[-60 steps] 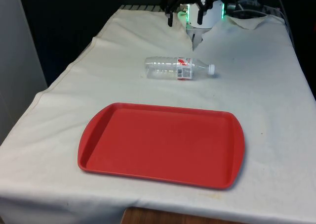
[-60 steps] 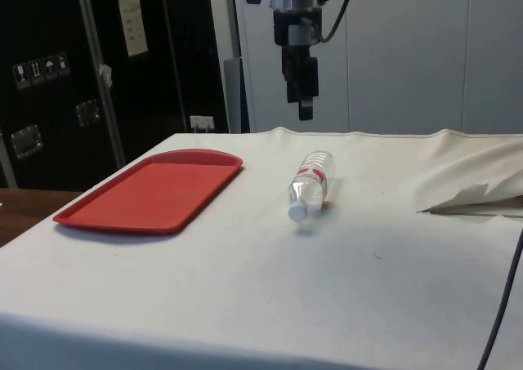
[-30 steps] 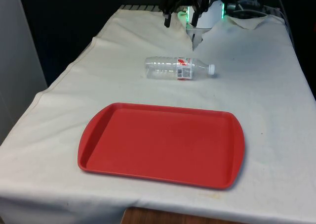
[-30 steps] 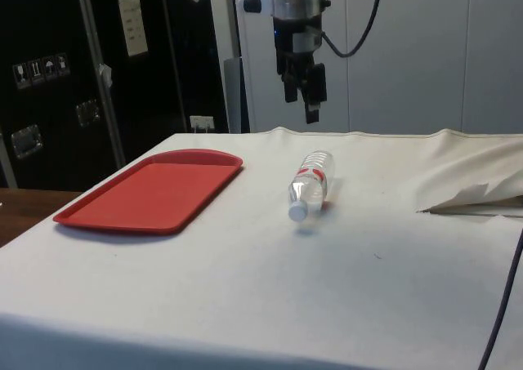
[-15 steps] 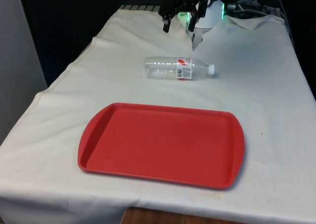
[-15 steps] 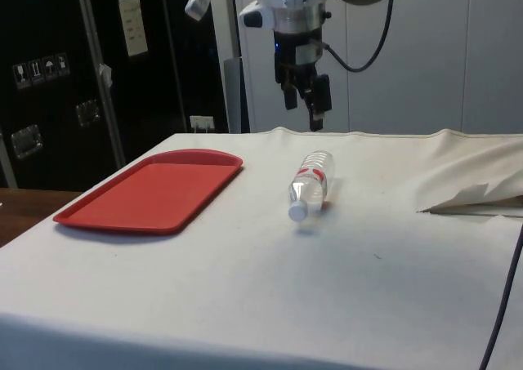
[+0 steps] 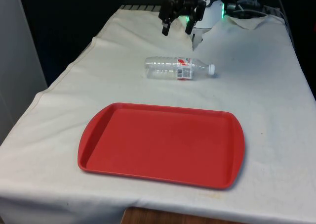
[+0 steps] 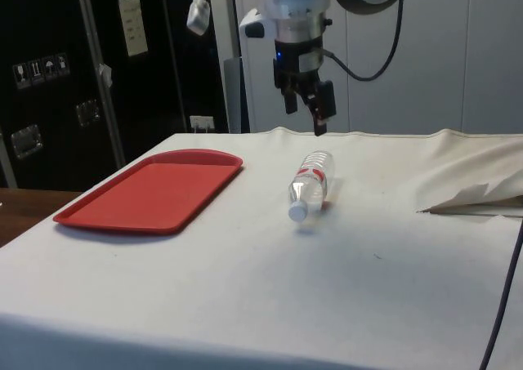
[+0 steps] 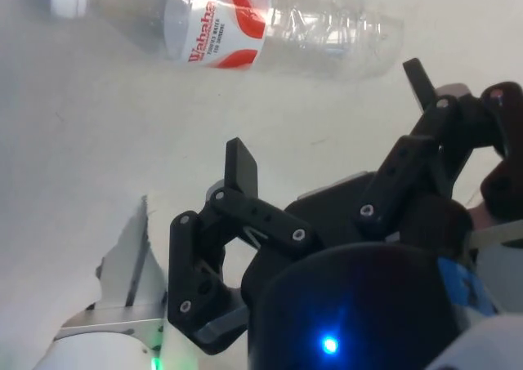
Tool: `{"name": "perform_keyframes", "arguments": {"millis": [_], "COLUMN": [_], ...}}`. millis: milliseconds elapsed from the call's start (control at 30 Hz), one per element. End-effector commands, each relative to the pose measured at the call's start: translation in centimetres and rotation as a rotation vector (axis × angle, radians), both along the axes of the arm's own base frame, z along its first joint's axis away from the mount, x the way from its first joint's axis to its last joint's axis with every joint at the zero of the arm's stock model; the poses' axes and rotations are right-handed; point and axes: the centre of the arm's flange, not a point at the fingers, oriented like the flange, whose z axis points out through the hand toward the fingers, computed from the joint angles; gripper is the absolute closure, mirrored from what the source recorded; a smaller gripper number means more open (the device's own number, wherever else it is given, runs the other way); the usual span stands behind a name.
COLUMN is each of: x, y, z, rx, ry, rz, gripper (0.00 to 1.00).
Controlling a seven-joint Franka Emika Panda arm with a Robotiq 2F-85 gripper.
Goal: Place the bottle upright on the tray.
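A clear plastic bottle point(image 7: 178, 67) with a red-and-white label and a white cap lies on its side on the white cloth, cap toward the front view's right. It also lies mid-table in the side view, bottle point(image 8: 310, 183), and in the wrist view, bottle point(image 9: 245, 23). The red tray point(image 7: 163, 143) sits nearer the camera, with nothing on it; in the side view the tray point(image 8: 155, 189) is at the left. My gripper point(image 7: 177, 27) hangs open in the air beyond the bottle, above the cloth, holding nothing. The side view has the gripper point(image 8: 305, 117) above the bottle's far end.
A raised fold of the cloth point(image 7: 198, 38) stands just behind the bottle near the robot base. Another crease point(image 8: 470, 198) lies at the side view's right. Cables point(image 7: 247, 6) rest at the table's far end.
The gripper has come down and turned about its axis, and its fingers now stand apart, closer to the bottle. Bottle and tray have not moved.
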Motion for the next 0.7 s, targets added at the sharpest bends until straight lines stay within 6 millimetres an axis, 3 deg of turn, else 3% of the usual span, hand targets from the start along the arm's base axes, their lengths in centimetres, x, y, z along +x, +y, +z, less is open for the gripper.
{"name": "perform_keyframes", "arguments": {"millis": [0, 667], "x": [0.1, 0.0], "y": [0.0, 0.4], "z": [-0.1, -1.9], "rx": [-0.012, -0.092], "ry": [-0.008, 0.038], "rz": [0.012, 0.121], "gripper": [0.0, 0.0]}}
